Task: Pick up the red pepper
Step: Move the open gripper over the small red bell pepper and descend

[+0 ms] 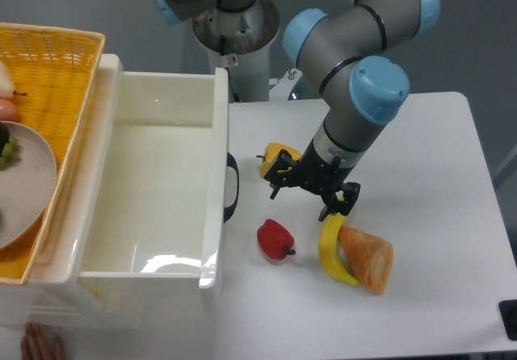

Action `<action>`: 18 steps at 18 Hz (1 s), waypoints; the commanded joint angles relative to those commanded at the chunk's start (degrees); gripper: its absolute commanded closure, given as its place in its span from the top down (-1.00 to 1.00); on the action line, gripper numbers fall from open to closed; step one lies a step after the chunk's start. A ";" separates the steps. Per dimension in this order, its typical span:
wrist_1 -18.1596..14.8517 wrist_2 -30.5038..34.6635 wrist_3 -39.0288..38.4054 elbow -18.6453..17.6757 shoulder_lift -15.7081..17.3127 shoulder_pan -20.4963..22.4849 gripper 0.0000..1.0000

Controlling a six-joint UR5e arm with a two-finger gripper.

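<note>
Camera: arm bent, pincer [300, 197] above table between yellow pepper and banana

The red pepper [275, 239] is glossy bright red on a white surface [420, 158], beside a yellow banana [332, 251] and orange-tan bread [367, 257]. The arm [355, 69] is grey with light-blue caps; the basket [48, 69] is yellow-orange weave.

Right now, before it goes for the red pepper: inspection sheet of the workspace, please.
Surface: white table, bare at right and rear.
Job's things: red pepper lies free on the table, right of the bin, nothing touching it.
Clutter: yellow pepper, banana, bread wedge touching the banana.
Grippers: gripper above the table between yellow pepper and banana; jaws state unclear, nothing seen held.
Cables: nothing seen.
Surroundings: white bin, yellow basket holding a grey plate, fingertips at bottom-left edge.
</note>
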 joint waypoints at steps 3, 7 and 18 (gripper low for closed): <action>0.18 0.00 0.09 -0.09 -0.26 -0.27 1.00; 2.90 0.26 -0.18 -0.79 -0.44 -0.88 1.00; 8.00 2.72 -13.27 -1.93 -1.84 -2.20 1.00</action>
